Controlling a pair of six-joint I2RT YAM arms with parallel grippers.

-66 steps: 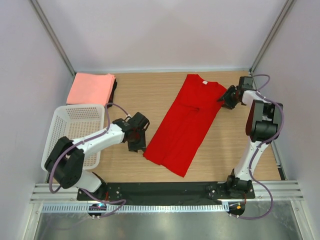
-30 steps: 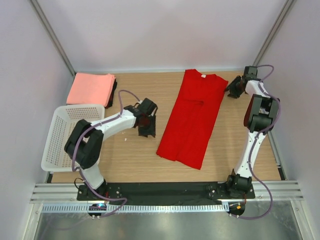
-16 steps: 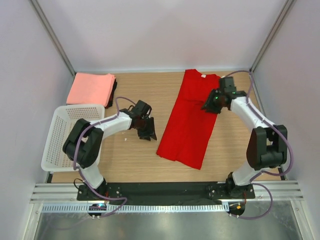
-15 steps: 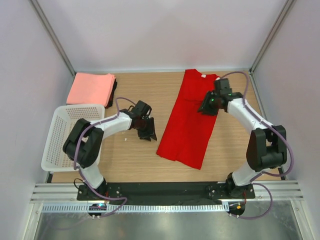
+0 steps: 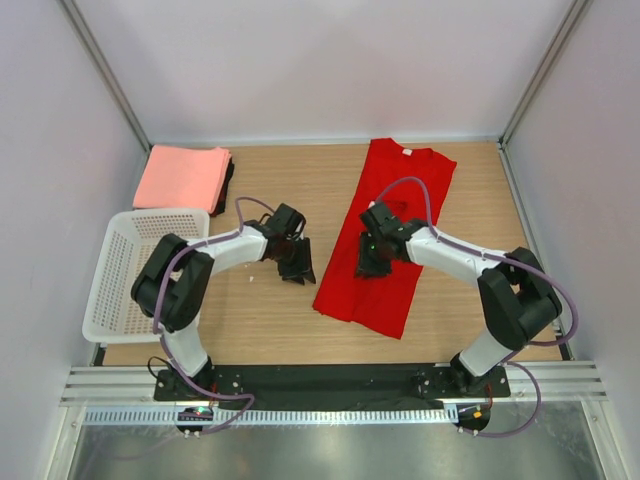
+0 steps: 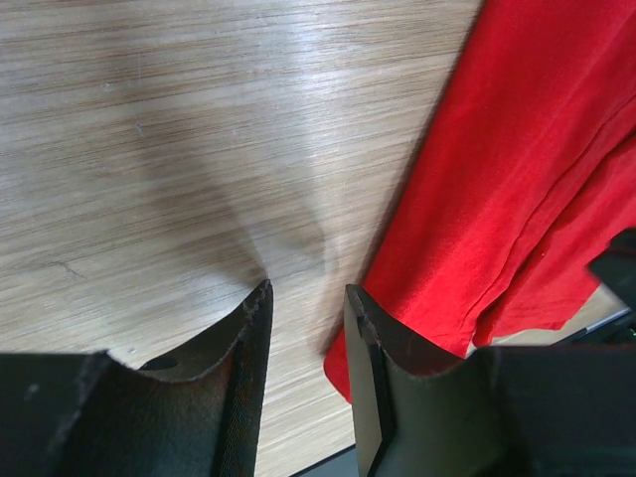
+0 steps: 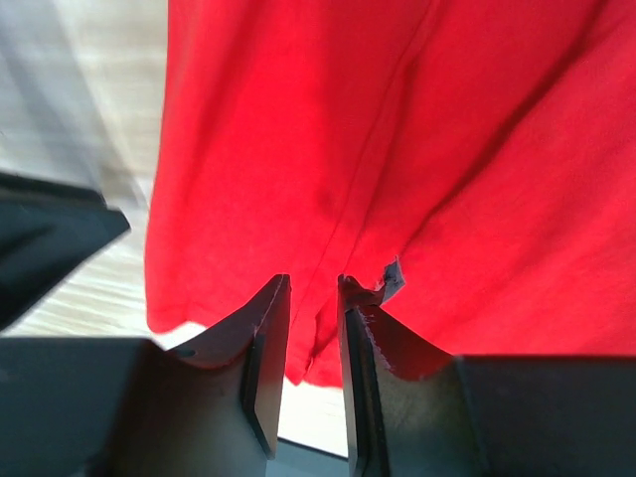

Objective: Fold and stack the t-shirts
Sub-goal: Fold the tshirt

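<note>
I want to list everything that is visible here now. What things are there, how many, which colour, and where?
red t-shirt: one, red, middle of the table, folded lengthwise, collar towards the far edge
pink t-shirts: a folded pile, number unclear, pink, far left corner
dark t-shirt: one, black, under the pink pile, only its edge shows
basket: one, white, left side
table: one, light wood
arms: two, white and black
left hand: open, over bare wood beside the red t-shirt
right hand: open, over the red t-shirt

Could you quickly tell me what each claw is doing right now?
Left claw: partly open, empty, over the table.
Right claw: partly open, empty, above the red shirt.
</note>
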